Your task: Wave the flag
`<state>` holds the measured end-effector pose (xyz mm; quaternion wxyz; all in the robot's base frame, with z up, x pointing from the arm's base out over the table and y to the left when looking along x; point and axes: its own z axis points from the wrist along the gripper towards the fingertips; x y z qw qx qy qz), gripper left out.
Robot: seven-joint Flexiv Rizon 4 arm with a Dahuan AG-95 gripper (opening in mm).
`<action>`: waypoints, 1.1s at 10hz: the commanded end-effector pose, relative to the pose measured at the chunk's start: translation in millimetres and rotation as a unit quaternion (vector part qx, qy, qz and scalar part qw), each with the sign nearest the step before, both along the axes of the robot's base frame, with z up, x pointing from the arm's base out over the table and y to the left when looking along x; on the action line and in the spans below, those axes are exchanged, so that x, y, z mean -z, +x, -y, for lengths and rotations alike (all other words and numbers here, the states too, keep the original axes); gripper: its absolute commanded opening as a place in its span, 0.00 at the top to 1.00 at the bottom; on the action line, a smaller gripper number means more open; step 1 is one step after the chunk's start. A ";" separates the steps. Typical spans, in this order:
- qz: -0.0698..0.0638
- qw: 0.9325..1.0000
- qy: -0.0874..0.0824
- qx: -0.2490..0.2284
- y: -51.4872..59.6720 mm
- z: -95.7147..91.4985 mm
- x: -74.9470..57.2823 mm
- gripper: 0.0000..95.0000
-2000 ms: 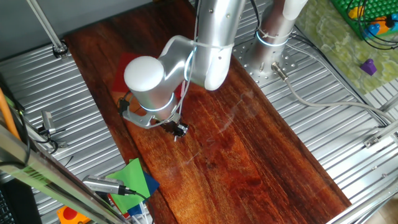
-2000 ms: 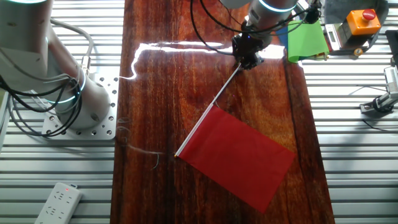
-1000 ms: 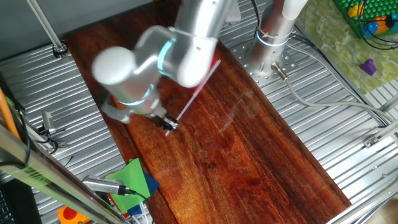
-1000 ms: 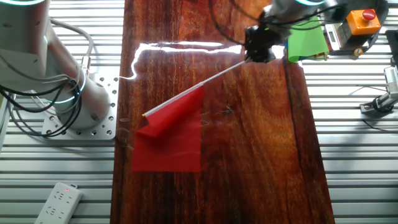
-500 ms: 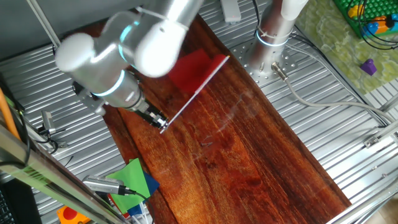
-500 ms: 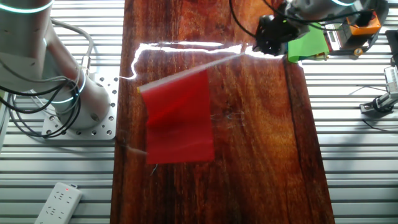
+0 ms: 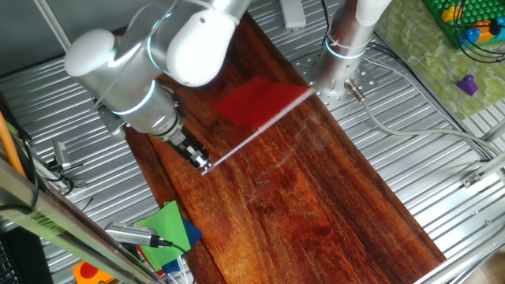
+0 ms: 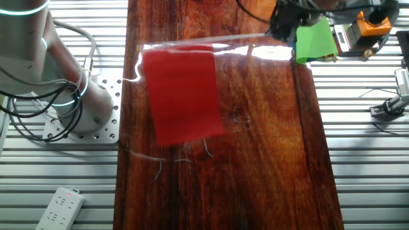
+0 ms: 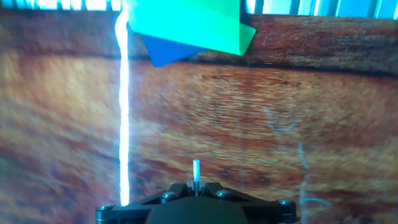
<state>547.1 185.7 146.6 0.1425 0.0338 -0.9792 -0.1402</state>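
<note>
Bare wooden board point(image 7: 316, 205) lies open; green sheet point(image 7: 167, 229) and second arm's base point(image 7: 335, 75) crowd its edges.

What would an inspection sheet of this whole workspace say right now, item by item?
Surface: dark wooden board, scuffed, laid on ribbed metal table.
Job's things: flag, red cloth hanging over the board, its white stick level.
Clutter: green sheet over blue sheet at the board's edge; power strip; orange box with a red button; purple block.
Grippers: pincer shut on the flag's stick end.
Cables: black cables looped round second arm's base.
Surroundings: green toy mat on a far corner.
</note>
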 end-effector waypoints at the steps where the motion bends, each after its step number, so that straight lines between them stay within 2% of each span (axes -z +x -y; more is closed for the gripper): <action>1: -0.002 0.999 -0.003 -0.038 1.3 0.8 -5.4 1.00; 2: 0.002 0.997 -0.014 -0.075 0.4 9.2 -5.9 1.00; 3: 0.009 0.991 -0.031 -0.128 -0.3 24.8 -5.2 1.00; 5: 0.017 0.983 -0.029 -0.182 -3.0 55.7 -0.7 1.00; 8: 0.024 0.972 -0.027 -0.232 -12.2 97.5 8.5 1.00; 9: 0.026 0.968 -0.032 -0.247 -14.5 105.2 10.9 1.00; 11: 0.036 0.962 -0.031 -0.269 -17.5 112.6 12.5 1.00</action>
